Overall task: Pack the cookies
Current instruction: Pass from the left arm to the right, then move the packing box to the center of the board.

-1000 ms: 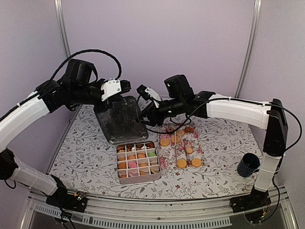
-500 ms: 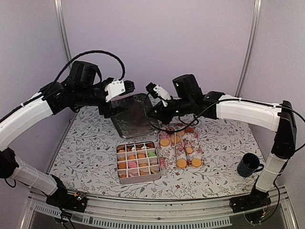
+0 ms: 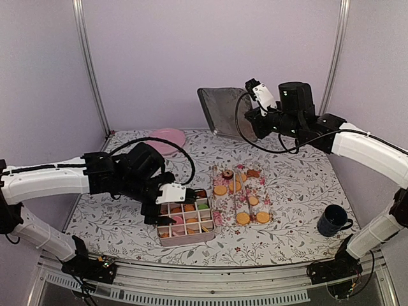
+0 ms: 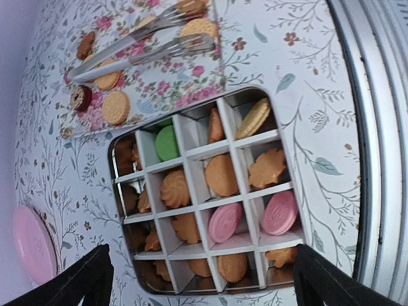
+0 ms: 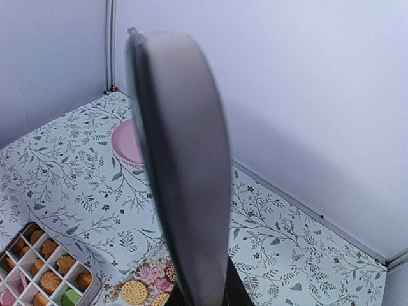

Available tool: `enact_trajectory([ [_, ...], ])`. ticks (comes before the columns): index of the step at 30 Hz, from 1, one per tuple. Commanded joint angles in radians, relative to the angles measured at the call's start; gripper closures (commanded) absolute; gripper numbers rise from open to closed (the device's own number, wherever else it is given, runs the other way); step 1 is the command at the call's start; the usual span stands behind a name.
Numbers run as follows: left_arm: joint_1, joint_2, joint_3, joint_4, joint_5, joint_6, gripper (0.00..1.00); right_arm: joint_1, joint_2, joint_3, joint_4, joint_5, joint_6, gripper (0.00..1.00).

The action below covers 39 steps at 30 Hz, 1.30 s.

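The left end effector hangs low over the divided tin at the near middle of the table, its jaws spread wide and holding nothing. The cookies fill the tin's compartments: mostly orange, two pink, one green. Others lie on the floral tray just right of it. The right end effector is clamped on a grey metal lid, held high over the far side.
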Motion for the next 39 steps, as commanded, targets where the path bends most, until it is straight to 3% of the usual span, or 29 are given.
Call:
enact_trajectory([
  [1,-0.125,0.017,-0.049,0.045,-0.009,-0.055,0.01,-0.01,-0.037,-0.038,0.032,0.1,0.005,1.0],
  [7,-0.217,0.068,-0.13,0.14,-0.057,-0.091,0.01,-0.01,0.002,-0.032,-0.005,0.093,0.034,1.0],
  [13,-0.268,0.038,-0.334,0.42,-0.335,0.044,0.01,-0.008,0.019,-0.023,-0.007,0.063,0.052,1.0],
  [20,-0.199,-0.024,-0.407,0.536,-0.384,0.163,0.02,0.002,0.033,-0.007,-0.029,0.008,0.056,0.97],
  [28,-0.091,-0.061,-0.455,0.614,-0.39,0.255,0.02,0.079,0.085,-0.019,-0.031,0.103,0.009,0.97],
  [31,-0.082,-0.073,-0.422,0.576,-0.363,0.228,0.01,0.118,0.116,-0.012,-0.028,0.149,-0.006,0.98],
  [34,-0.044,-0.124,-0.342,0.426,-0.23,0.178,0.01,0.166,0.144,0.0,-0.019,0.205,-0.038,0.98],
  [39,0.175,-0.283,-0.205,0.207,0.084,0.078,0.01,0.279,0.229,0.052,-0.024,0.373,-0.135,0.99],
])
